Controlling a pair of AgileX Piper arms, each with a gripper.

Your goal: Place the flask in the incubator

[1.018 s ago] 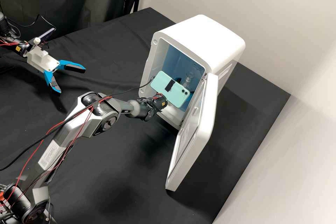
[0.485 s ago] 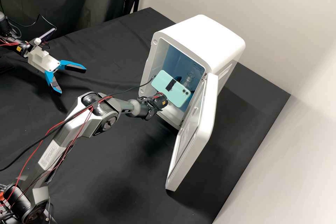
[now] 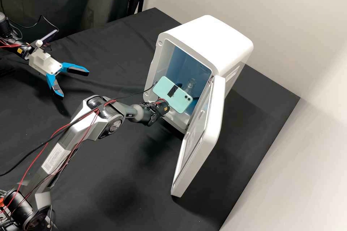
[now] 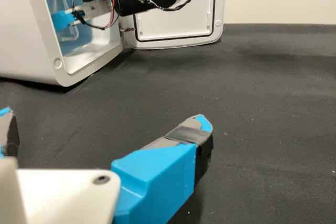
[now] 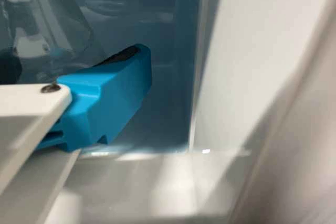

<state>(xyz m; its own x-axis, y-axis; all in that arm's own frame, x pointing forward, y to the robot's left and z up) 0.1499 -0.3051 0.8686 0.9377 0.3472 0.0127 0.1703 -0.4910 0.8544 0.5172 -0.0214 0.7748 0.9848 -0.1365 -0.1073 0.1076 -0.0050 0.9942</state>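
The white incubator (image 3: 213, 39) stands at the right of the bench, its door (image 3: 200, 133) swung open and its inner walls blue. My right arm goes in through the opening, with a mint phone (image 3: 172, 94) on its wrist. The clear glass flask (image 3: 190, 83) is inside, just beyond the phone. In the right wrist view my right gripper (image 5: 73, 61) is shut on the flask (image 5: 42, 19), one blue finger (image 5: 110, 93) against the glass. My left gripper (image 3: 72, 83) hangs open and holds nothing above the bench at far left, well clear of the incubator (image 4: 31, 35).
The open door (image 4: 178, 9) juts out toward the bench's front right. A black cloth (image 3: 119, 173) covers the bench, with open room between the arms. Red and black cables trail along the right arm (image 3: 97, 119). A white wall stands close behind the incubator.
My right wrist, with the phone, has drawn slightly back and down at the opening, and the flask neck has shifted with it. The left arm has barely moved.
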